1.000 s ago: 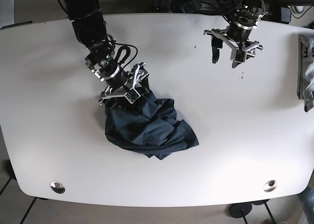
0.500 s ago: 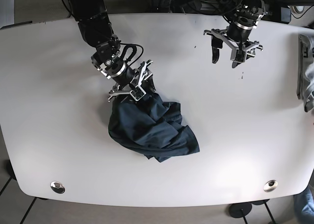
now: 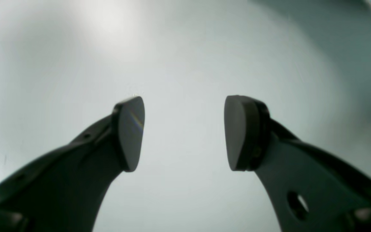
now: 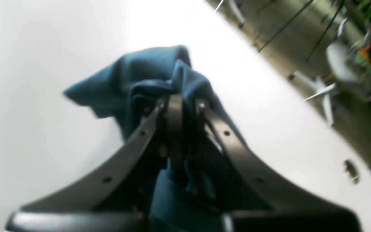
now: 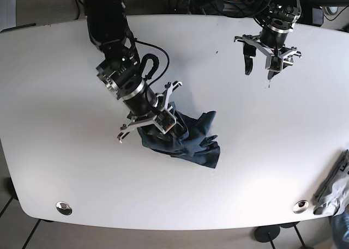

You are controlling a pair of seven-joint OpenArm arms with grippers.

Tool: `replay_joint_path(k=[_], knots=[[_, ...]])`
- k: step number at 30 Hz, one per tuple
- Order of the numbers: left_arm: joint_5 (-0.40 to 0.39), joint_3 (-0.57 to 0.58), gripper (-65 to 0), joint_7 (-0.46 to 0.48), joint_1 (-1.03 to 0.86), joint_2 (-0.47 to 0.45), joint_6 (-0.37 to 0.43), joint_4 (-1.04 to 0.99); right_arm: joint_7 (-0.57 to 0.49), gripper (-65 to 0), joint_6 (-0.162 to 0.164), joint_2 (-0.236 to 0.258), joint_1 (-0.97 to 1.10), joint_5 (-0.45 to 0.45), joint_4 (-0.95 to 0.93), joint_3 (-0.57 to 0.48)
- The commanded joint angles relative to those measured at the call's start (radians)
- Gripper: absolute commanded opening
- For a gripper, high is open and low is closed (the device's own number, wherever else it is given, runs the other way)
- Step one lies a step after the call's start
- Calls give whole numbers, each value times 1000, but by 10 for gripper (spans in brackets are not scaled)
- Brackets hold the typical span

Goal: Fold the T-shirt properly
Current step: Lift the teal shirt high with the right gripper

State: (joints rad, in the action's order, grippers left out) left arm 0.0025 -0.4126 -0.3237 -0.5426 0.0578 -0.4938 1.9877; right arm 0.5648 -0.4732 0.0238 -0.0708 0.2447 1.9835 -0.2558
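Note:
The dark blue T-shirt [image 5: 188, 139] hangs bunched in a crumpled heap near the middle of the white table [image 5: 262, 151], its lower part trailing on the surface. My right gripper [image 5: 163, 120] is shut on a gathered fold of the T-shirt [image 4: 172, 77], lifted off the table; cloth is pinched between its fingers [image 4: 175, 129] in the right wrist view. My left gripper [image 5: 260, 70] hovers open at the far right of the table, well away from the shirt. Its pads [image 3: 130, 132] stand wide apart over bare table, with nothing between them.
A light grey garment [image 5: 334, 184] hangs at the right edge of the base view. Two metal discs [image 5: 64, 207] sit near the table's front edge, the second disc [image 5: 300, 206] at the right. Cables and equipment crowd the far edge behind the left arm.
My right gripper has lifted the T-shirt and carried it right and toward the front, bunching it up. The left gripper shifted slightly right. The grey garment moved from right-middle to lower right.

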Motion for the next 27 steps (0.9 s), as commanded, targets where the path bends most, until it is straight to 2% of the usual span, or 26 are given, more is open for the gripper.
replay_joint_path(k=[1,4,7,10,12,19,22,27], knots=[[-9,-4,-285,21,-4,-3,2,25,-1,-633,11,-5,-111,-6,26,5],[-9,-4,-285,21,-6,-3,2,25,54,-631,11,-15,-257,-17,21,6],[-9,-6,-285,21,-10,0,2,25,195,-631,9,-48,-459,-161,-5,71],[-9,-7,-285,21,-12,1,2,25,255,-631,18,-48,-617,-270,-34,106],[-9,-7,-285,21,-12,0,2,26,272,-631,18,-48,-697,-304,-45,109],[-6,-4,-285,21,86,1,2,31,311,-631,18,-49,-895,-359,-45,109],[0,-4,-285,19,154,0,2,29,323,-631,12,-66,-906,-354,-72,105],[1,-4,-283,19,264,-2,2,28,324,-631,12,-63,-909,-353,-83,106]])
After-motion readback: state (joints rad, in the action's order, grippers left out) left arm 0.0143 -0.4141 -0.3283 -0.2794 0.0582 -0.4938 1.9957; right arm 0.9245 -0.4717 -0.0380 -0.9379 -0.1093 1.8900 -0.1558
